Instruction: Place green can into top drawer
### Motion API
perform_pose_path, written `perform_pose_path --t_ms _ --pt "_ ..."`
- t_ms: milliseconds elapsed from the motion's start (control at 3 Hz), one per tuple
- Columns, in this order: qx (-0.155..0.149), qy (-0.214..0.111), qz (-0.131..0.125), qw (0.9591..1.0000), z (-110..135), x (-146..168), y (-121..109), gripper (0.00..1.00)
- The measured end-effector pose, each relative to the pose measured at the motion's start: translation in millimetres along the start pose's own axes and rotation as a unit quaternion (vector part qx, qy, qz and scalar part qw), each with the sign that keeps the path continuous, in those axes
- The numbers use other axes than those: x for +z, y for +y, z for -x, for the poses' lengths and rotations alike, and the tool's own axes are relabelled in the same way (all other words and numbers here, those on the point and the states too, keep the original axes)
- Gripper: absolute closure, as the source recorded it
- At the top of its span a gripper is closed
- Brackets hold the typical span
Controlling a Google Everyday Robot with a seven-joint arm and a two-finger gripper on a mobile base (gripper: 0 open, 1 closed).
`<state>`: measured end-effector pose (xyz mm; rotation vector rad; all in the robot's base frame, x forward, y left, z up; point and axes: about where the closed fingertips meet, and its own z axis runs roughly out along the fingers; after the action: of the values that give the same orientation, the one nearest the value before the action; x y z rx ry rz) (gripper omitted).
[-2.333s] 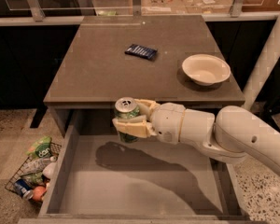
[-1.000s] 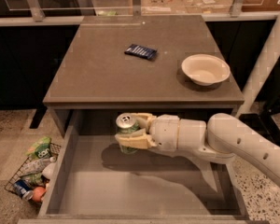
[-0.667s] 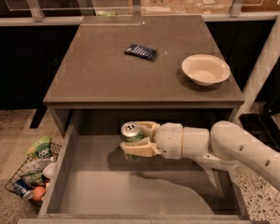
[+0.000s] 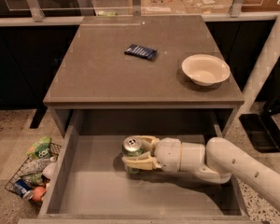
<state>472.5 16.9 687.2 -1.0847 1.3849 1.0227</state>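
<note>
The green can [image 4: 132, 148], with its silver top up, stands upright inside the open top drawer [image 4: 84, 190], near the drawer's middle and toward the back. My gripper [image 4: 136, 155] reaches in from the right and is shut on the can, its cream fingers [image 4: 139, 164] wrapped around the can's sides. The can's bottom is at or just above the drawer floor; I cannot tell which. Most of the can's green body is hidden by the fingers.
On the grey table [image 4: 107, 73] above lie a flat dark blue packet [image 4: 141, 51] and a cream bowl [image 4: 205, 69]. A wire basket [image 4: 30, 174] with cans and packets sits on the floor to the left. A white post [image 4: 266, 64] stands at the right.
My gripper has carried the can down from above the drawer's back edge into the drawer, and slightly right and forward. The grip on the can is unchanged.
</note>
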Motion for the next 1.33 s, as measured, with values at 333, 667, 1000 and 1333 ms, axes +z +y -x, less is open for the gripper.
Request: perform_pose_path --t_ms 333,667,1000,1333 --pt "-0.001 -0.009 0.003 1.0 -14.9 3.8 3.2 1.0" --pt "-0.001 -0.01 0.004 0.9999 -14.4 5.3 4.1 0.82" --pt "-0.001 -0.01 0.006 0.9999 -14.0 6.7 5.0 0.59" --pt "-0.002 -0.01 0.008 0.9999 -13.5 8.0 5.8 0.37"
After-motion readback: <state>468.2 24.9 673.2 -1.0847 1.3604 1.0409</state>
